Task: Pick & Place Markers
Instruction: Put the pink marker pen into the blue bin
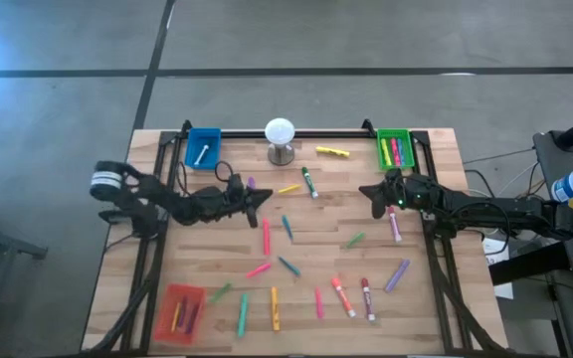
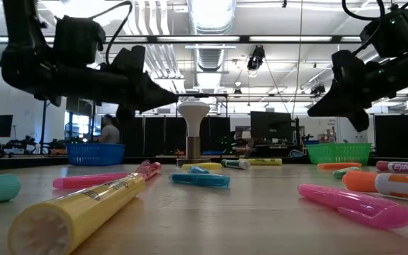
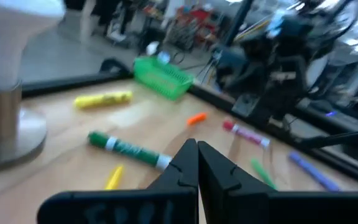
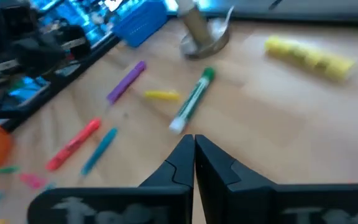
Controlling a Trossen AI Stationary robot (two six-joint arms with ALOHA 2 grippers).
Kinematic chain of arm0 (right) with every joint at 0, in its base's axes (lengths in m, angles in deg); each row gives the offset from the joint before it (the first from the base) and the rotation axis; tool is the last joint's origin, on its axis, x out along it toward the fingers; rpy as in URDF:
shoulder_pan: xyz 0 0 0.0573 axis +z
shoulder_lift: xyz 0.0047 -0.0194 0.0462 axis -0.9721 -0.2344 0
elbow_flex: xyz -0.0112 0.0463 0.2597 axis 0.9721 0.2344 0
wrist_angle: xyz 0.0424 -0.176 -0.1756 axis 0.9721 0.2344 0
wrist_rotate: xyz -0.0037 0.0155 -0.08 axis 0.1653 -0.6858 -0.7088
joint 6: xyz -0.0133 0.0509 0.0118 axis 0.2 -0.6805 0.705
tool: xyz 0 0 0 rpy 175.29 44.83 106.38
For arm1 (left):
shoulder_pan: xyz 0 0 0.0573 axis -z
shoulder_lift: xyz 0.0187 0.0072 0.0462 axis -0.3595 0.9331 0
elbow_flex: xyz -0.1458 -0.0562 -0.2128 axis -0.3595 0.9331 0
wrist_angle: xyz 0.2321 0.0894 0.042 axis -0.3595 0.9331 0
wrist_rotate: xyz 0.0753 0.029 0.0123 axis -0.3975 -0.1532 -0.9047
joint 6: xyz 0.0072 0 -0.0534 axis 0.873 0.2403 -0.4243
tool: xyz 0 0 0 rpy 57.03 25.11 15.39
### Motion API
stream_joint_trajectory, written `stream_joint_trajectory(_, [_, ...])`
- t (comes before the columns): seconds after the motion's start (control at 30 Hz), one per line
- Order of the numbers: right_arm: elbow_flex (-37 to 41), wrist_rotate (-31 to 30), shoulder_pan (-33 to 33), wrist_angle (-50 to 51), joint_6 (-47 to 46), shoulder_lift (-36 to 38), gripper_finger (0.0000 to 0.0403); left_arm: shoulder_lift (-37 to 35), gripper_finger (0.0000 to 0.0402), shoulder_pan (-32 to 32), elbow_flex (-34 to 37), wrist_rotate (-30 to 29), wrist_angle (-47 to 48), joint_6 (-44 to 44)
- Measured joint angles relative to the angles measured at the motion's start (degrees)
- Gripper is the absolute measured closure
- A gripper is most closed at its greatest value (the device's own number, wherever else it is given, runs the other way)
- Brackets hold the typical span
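Observation:
Many markers lie flat and scattered on the wooden table [image 1: 446, 298]: a green one [image 1: 309, 182], a yellow one [image 1: 332, 151], pink ones [image 1: 266, 237], a purple one [image 1: 397, 275]. My left gripper [image 1: 265, 198] hovers left of centre, pointing level toward the table's right, shut and empty. My right gripper [image 1: 365, 190] hovers right of centre, pointing left, shut and empty. In the left wrist view the shut fingertips [image 3: 196, 158] hang above the green marker [image 3: 129, 149]. In the right wrist view the shut tips [image 4: 193, 152] point at the same marker [image 4: 191, 109].
A blue tray [image 1: 203, 147] at the far left and a green tray [image 1: 396, 149] at the far right hold markers, as does a red tray [image 1: 179, 310] at the near left. A white ball on a metal stand [image 1: 281, 139] stands at far centre.

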Motion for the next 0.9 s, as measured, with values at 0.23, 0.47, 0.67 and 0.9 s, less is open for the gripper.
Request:
stream_joint_trajectory(0.23, [-7.05, 6.09, 0.35, 27.0, -11.89, -0.02, 0.0349, 9.26, 0.0401, -4.29, 0.01, 10.04, -13.92, 0.49])
stream_joint_trajectory(0.47, [-17.62, 1.64, 1.84, 56.84, -21.38, -1.45, 0.0285, 13.75, 0.0401, -5.36, -1.55, 14.41, -15.08, 0.34])
stream_joint_trajectory(0.67, [-18.23, -0.97, 1.86, 60.12, -25.53, -7.11, 0.0253, 14.52, 0.0401, -5.34, -2.38, 17.88, -14.57, -0.18])
stream_joint_trajectory(0.9, [-17.18, -1.26, 1.86, 58.05, -26.34, -17.74, 0.0248, 14.38, 0.0401, -5.32, -2.26, 18.11, -14.38, -1.22])
